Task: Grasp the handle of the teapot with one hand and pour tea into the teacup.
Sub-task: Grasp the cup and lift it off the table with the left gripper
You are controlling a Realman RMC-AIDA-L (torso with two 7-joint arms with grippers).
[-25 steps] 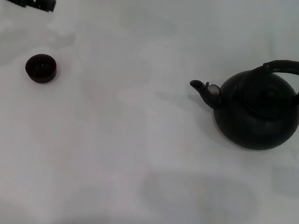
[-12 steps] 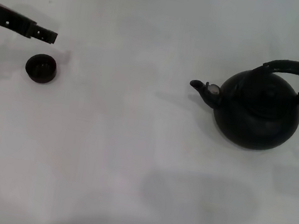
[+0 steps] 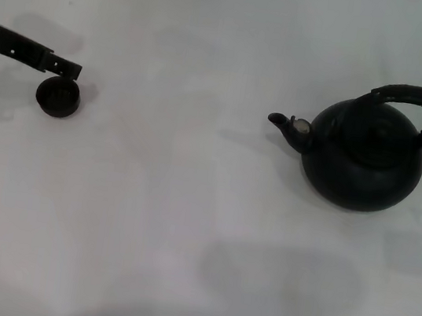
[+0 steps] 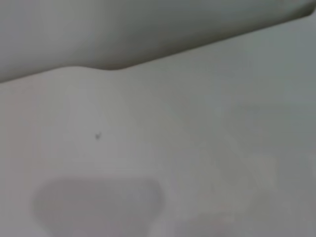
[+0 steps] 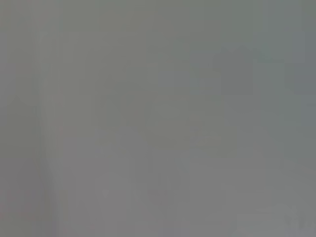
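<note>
The teapot (image 3: 364, 157) is taken as the landmark throughout. It is being carried upright by the white desk (image 3: 185, 226), on the robot's right side of the head view. Its short curved spout (image 3: 284, 124) is being pointed toward the robot's left, and a metal-tipped stopper (image 3: 302, 127) is seen at the base of that spout. The handle (image 3: 417, 105) is being held arched over the top of the teapot, on the side away from the spout; nothing is being closed around it.

The teacup (image 3: 58, 96) is being carried by the same desk well apart from the teapot, far out on the spout's side, standing upright. Whether any tea is lying in it cannot be told.

The left gripper (image 3: 71, 70) is being held just beyond the teacup's far rim, well apart from the teapot, its dark arm being extended in from the left edge. Only one thin dark tip is being shown, so whether the jaws are open or closed cannot be told. The left wrist view is showing only bare desk surface.

The right gripper is not being shown in any view.
</note>
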